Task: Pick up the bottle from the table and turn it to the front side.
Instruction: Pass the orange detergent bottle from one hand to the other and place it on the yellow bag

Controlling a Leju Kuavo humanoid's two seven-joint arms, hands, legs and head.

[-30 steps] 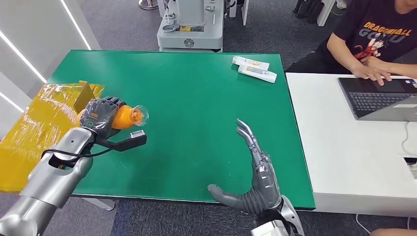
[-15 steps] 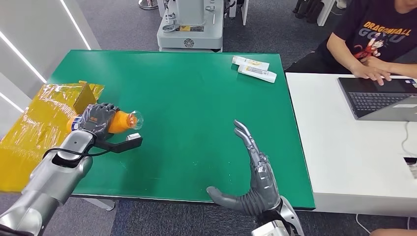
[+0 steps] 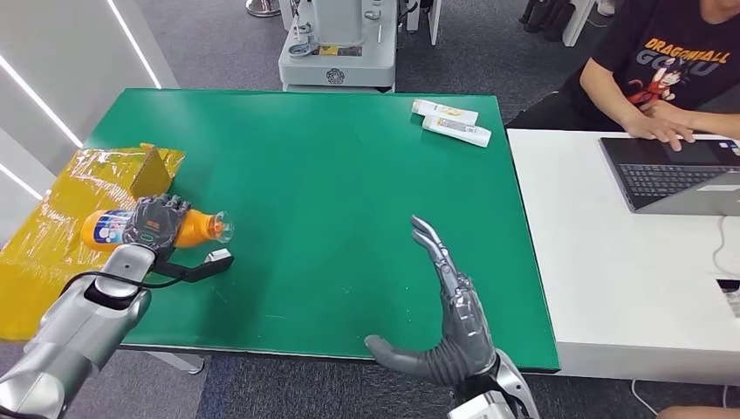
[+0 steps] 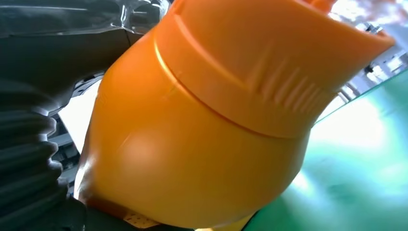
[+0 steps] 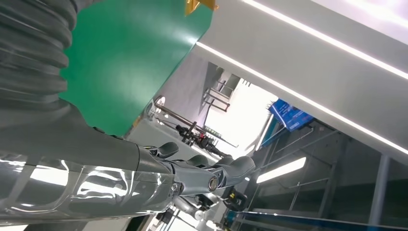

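Observation:
An orange bottle with a blue and white label and a clear cap lies sideways over the left edge of the green table. My left hand grips it around the middle, the cap pointing right. In the left wrist view the bottle's orange shoulder looms very close to the camera. My right hand hovers open near the table's front edge, fingers stretched forward, thumb out to the left. The right wrist view shows those fingers straight, with nothing in them.
A yellow plastic-wrapped box sits at the table's left edge, under the bottle. Two white tubes lie at the back right. A person types on a laptop at the white desk to the right.
My left hand has carried the bottle leftward toward the yellow box and turned it, so more of the label now shows. The right hand barely moved.

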